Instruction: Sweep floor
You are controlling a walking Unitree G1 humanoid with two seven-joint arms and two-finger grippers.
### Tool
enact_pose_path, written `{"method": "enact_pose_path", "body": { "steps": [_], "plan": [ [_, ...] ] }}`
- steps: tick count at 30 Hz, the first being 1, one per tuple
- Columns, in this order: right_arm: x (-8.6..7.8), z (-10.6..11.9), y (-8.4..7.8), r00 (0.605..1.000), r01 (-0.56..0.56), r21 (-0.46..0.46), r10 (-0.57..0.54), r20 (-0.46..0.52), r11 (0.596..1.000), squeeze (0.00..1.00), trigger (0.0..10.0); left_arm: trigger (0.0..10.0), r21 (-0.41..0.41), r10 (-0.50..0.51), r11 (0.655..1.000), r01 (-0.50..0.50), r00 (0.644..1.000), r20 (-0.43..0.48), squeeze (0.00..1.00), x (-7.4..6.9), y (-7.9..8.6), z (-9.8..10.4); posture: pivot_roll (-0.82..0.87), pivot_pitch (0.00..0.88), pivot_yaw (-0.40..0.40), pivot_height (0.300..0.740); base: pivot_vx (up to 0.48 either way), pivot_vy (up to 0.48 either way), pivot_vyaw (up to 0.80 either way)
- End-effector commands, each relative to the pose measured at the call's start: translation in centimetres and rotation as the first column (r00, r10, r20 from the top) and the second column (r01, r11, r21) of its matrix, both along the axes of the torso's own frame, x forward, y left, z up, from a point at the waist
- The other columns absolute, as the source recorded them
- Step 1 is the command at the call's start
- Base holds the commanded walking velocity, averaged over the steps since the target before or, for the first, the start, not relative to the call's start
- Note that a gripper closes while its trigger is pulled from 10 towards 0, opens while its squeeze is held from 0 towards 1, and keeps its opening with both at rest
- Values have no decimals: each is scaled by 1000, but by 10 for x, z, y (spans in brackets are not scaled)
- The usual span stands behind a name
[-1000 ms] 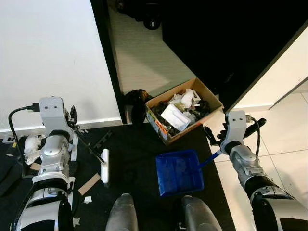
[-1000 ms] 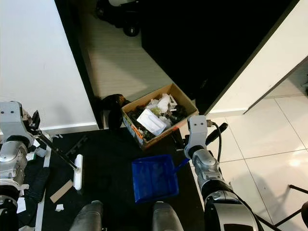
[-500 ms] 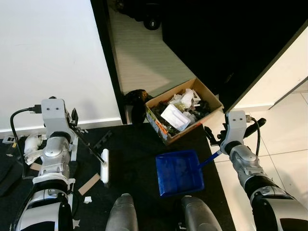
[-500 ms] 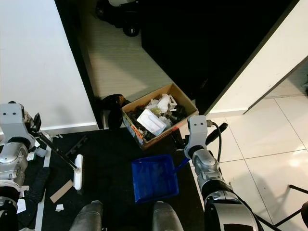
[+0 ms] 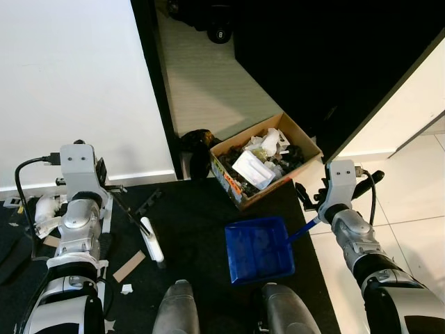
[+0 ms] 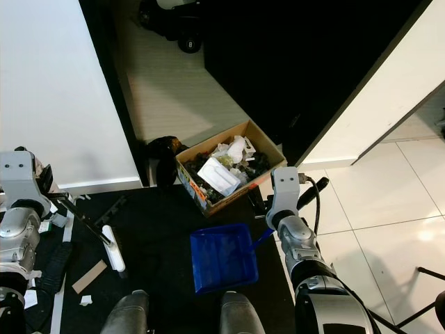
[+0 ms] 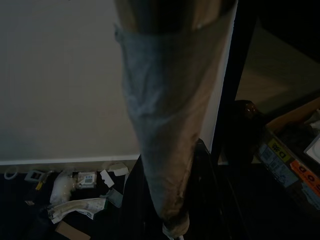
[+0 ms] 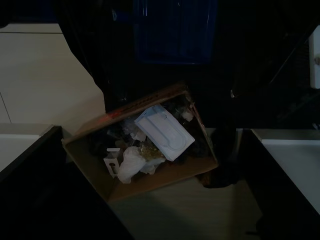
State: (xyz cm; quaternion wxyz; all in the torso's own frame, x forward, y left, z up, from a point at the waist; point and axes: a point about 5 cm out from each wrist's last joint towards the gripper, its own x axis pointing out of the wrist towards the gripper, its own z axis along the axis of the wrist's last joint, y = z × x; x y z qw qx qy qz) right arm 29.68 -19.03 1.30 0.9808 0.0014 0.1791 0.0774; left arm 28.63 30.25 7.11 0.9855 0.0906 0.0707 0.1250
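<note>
Gripping the broom (image 5: 132, 217) handle with the left gripper (image 5: 104, 186), fingers closed, its white head resting on the dark mat (image 5: 195, 216) near cardboard scraps (image 5: 128, 266); holding the blue dustpan (image 5: 259, 248) by its handle in the clamped right gripper (image 5: 311, 207), flat just beside the cardboard box (image 5: 264, 158) of rubbish

white wall (image 5: 69, 76), black mat (image 5: 195, 223), glossy white tiles (image 5: 410, 209).
</note>
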Motion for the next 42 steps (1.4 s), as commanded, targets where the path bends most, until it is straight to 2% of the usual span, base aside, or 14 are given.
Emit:
{"method": "enact_pose_path", "body": {
  "steps": [1, 5, 12, 15, 18, 19, 20, 25, 33, 35, 42],
  "plan": [
    [-7, -7, -3, 999, 9, -6, -9, -31, 1000, 0, 10000, 0, -2, -3, 1000, 3, 1000, -22, 0, -3, -3, -6, -8, 81, -90, 740, 0, 0, 0],
    [-7, -7, -3, 999, 10, -5, -10, -31, 1000, 0, 10000, 0, -1, -10, 1000, 10, 1000, -20, 0, -3, -3, -5, -8, 80, -88, 740, 0, 0, 0],
    [-5, -6, -3, 999, 22, -2, -23, -24, 1000, 0, 10000, 0, 37, -93, 995, 92, 996, 13, 0, 10, -15, 8, -4, 71, -76, 740, 0, 0, 0],
    [-2, -3, -2, 999, 30, 7, -30, -9, 1000, 0, 10000, 0, 112, -206, 973, 202, 978, 26, 0, 20, -31, 20, 5, 63, -66, 740, 0, 0, 0],
    [0, -1, -1, 999, 37, 13, -37, 3, 999, 0, 10000, 0, 129, -272, 956, 264, 961, 50, 0, 28, -44, 29, 7, 58, -59, 740, 0, 0, 0],
    [1, 1, -1, 999, 42, 17, -43, 9, 999, 0, 10000, 0, 148, -320, 939, 309, 946, 50, 0, 31, -54, 32, 9, 52, -48, 740, 0, 0, 0],
    [1, 1, -1, 999, 42, 17, -43, 9, 999, 0, 10000, 0, 148, -320, 939, 309, 946, 50, 0, 31, -54, 32, 9, 52, -48, 740, 0, 0, 0],
    [2, 2, -1, 998, 67, 29, -68, 15, 997, 0, 10000, 0, 128, -426, 900, 418, 904, 44, 0, 31, -78, 32, 19, 38, -26, 740, 0, 0, 0],
    [2, 2, -4, 997, 73, 26, -73, 14, 997, 0, 10000, 0, 85, -424, 903, 421, 906, 15, 0, 27, -83, 26, 17, 34, -19, 740, 0, 0, 0],
    [3, 4, -6, 997, 76, 28, -76, 20, 997, 0, 10000, 0, 89, -434, 897, 434, 901, -23, 0, 23, -83, 22, 14, 36, -20, 740, 0, 0, 0],
    [4, 8, -8, 997, 68, 32, -69, 43, 997, 0, 10000, 0, 111, -429, 896, 431, 902, -40, 0, 19, -80, 24, 15, 40, -26, 740, 0, 0, 0]
  ]
}}
